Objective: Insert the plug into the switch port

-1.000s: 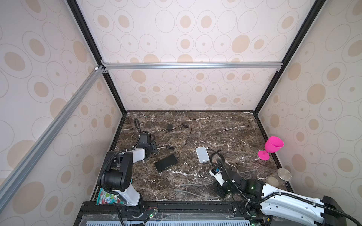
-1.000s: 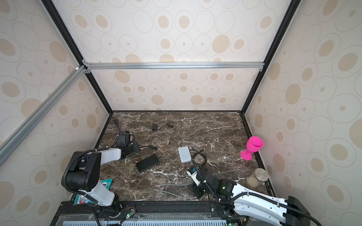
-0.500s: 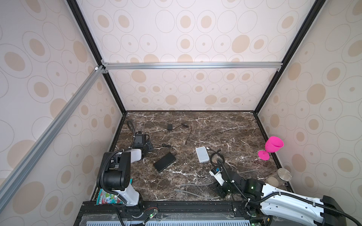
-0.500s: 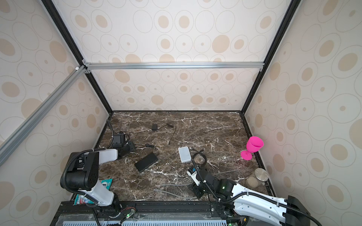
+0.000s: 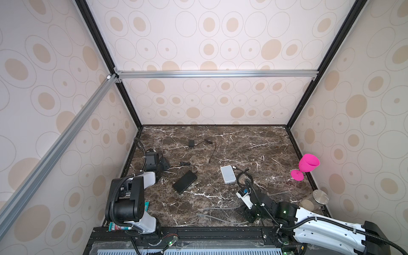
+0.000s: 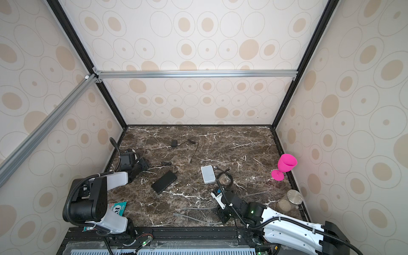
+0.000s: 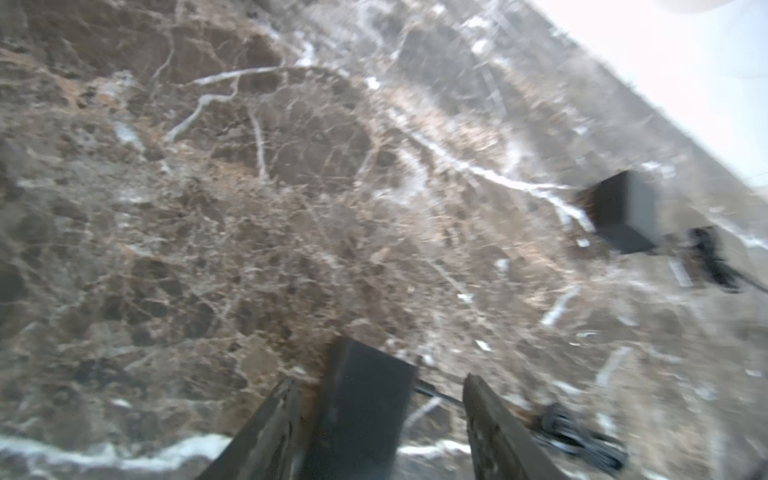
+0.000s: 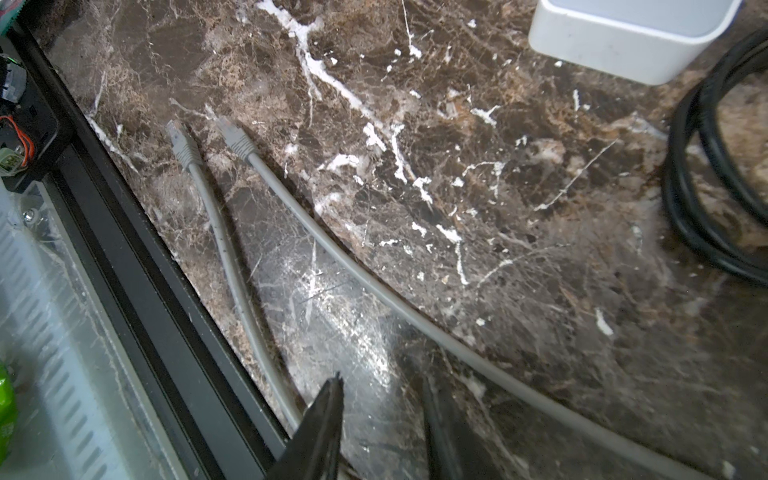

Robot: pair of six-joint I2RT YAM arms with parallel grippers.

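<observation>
The grey plug [image 8: 237, 139] lies loose by the front edge of the tabletop [image 8: 498, 208], well apart from the black switch [image 5: 184, 182]. Insertion is wholly undone. The right end effector [image 8: 382, 380] hovers beside the cable [image 8: 374, 286], narrowly parted and empty, while the left end effector [image 7: 380, 380] stands wider.

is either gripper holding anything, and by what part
Right gripper: nothing, jaws apart by the grey cables. Left gripper: jaws apart around a dark block, clear of one finger, so apparently not gripped.
</observation>
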